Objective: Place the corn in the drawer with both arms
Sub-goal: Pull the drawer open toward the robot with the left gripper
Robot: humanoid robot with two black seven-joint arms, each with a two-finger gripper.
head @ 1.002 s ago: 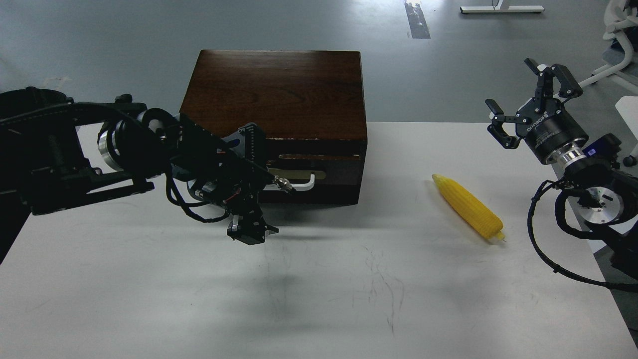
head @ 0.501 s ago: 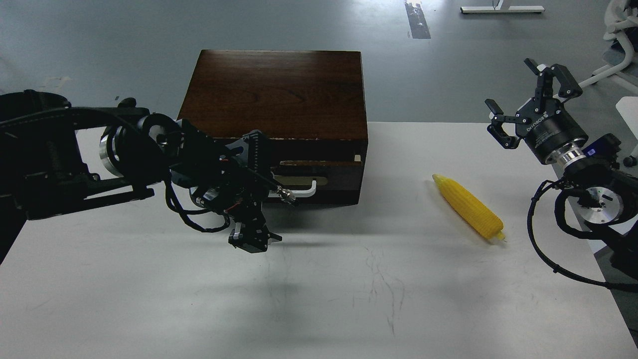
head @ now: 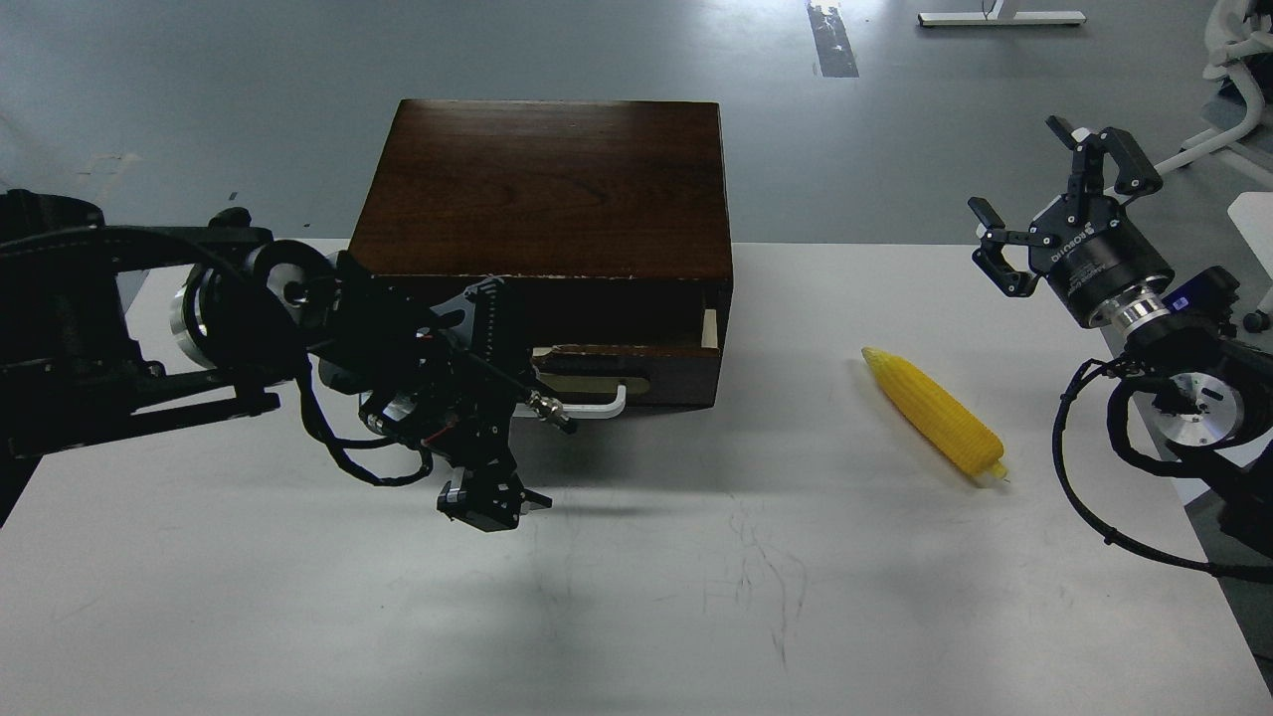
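Head view shows the left hand (head: 537, 398), grip unclear, at the handle (head: 607, 403) of the part-open drawer (head: 636, 363); next, the splayed right hand (head: 1054, 209) must reach the corn (head: 935, 416).

You can read only one piece of text: the brand name ROBOTIQ, printed in white capital letters on the black cylindrical body of the right gripper (head: 1056, 187), at the right side of the head view. The letters run along the body at a slant and appear turned almost upside down from where you look. No readable text, label or number shows on the left gripper (head: 487, 497), the box (head: 542, 189), the corn (head: 935, 415) or the table (head: 696, 577).
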